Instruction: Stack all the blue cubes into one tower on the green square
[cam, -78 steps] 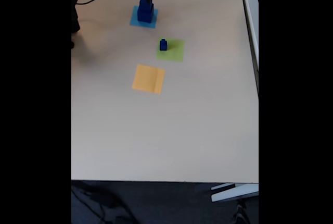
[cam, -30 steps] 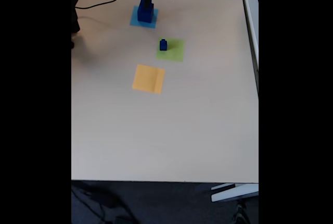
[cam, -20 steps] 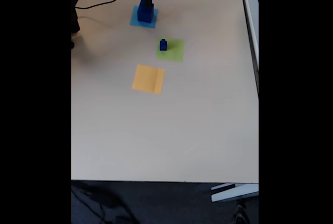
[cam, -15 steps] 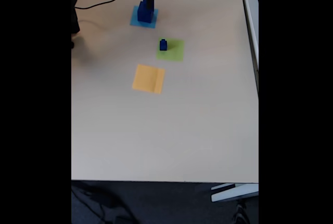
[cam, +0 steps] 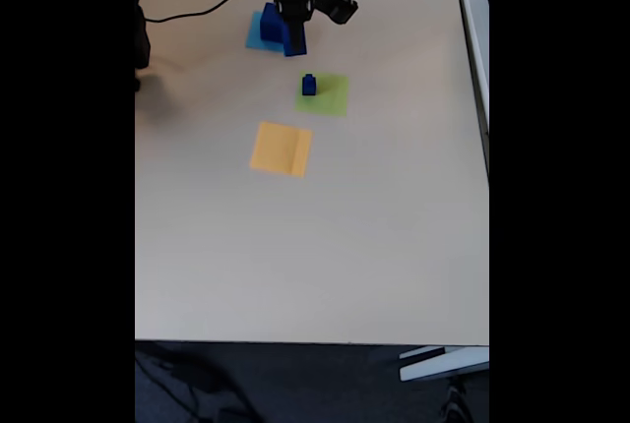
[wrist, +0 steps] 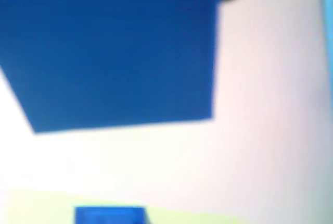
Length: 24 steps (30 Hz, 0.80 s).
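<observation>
In the fixed view my gripper (cam: pixel 294 31) is shut on a dark-blue cube (cam: pixel 294 41), held well above the table to the right of the light-blue square (cam: pixel 254 35). A larger blue cube (cam: pixel 269 23) still stands on that square. On the green square (cam: pixel 331 96) sits a small blue cube (cam: pixel 309 85) near its left edge. In the wrist view the held cube (wrist: pixel 119 52) looms large and blurred at the upper left, with the green square (wrist: pixel 36 206) and the small cube (wrist: pixel 109 215) at the bottom edge.
An orange-yellow square (cam: pixel 281 149) lies nearer the front of the beige table (cam: pixel 315 246). A black cable (cam: pixel 187 12) runs along the back left. The table's right edge (cam: pixel 480 98) is close to another surface.
The gripper has lifted a blue cube off the stack on the light-blue square and carried it right and toward the green square. One cube stays behind.
</observation>
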Available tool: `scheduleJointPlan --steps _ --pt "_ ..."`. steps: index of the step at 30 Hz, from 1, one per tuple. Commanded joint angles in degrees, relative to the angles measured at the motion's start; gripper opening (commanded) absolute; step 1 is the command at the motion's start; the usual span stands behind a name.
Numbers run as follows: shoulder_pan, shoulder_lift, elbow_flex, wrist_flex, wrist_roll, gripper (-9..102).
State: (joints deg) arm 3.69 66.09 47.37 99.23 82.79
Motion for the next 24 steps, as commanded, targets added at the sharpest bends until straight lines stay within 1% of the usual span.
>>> scheduleJointPlan --steps 1,7,13,19,24 --pt "3.9 5.8 -0.1 -1.1 -4.1 0" --pt "10.1 5.1 0.6 -3.0 -9.8 0" --pt "14.6 2.6 0.6 -4.4 -11.8 0" --pt "16.6 -1.1 0.3 -5.6 -12.3 0" --pt "17.1 -5.8 -5.1 -5.4 -14.7 0"
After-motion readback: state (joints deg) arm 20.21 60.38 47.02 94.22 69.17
